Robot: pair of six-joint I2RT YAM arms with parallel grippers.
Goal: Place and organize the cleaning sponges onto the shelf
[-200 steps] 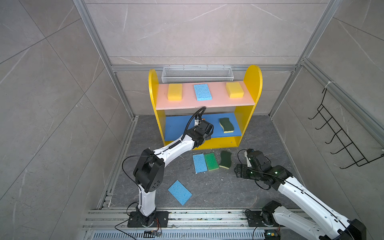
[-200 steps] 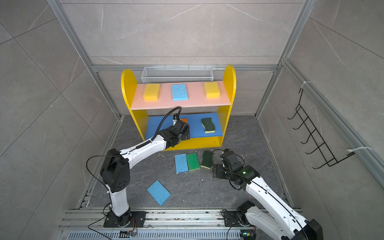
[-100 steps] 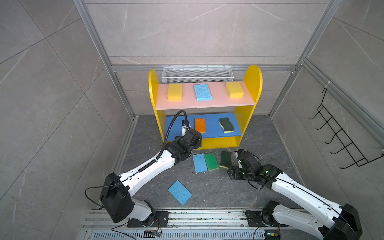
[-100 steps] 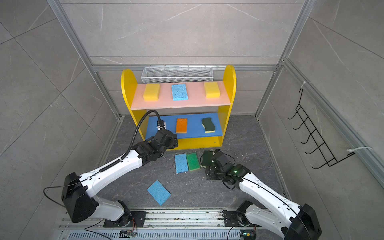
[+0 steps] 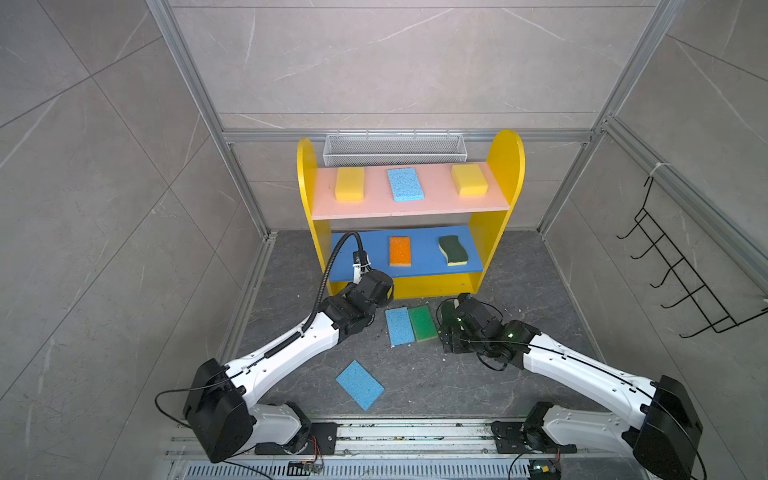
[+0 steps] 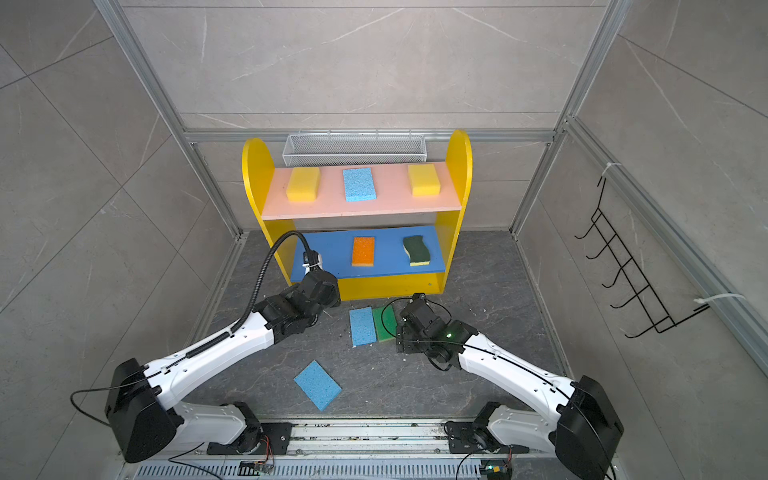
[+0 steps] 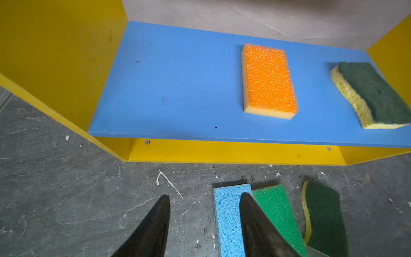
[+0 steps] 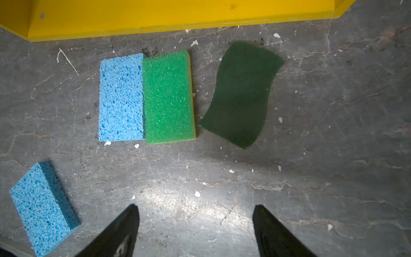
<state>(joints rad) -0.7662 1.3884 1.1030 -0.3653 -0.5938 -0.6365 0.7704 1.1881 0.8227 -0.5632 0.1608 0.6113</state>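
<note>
The left end effector [image 7: 205, 195] has backed out of the shelf [image 5: 505, 166], partly open and empty, leaving the orange sponge [image 5: 400, 251] at the blue board [image 5: 427, 251]'s middle. The right end effector [image 8: 195, 206], wide open and empty, now nears the dark green sponge [image 8: 241, 93] on the floor [image 8: 333, 155]. Four sponges remain unshelved.

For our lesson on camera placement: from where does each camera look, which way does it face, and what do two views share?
Both top views: high above the robot's bases, looking down and forward at the shelf; the left arm and right arm show.
Left wrist: low before the shelf, facing its blue board and the orange sponge; the left gripper shows.
Right wrist: above the floor, looking down at the bright green sponge; the right gripper shows.
Shared: both wrist views show the bright green sponge beside a light blue sponge.
</note>
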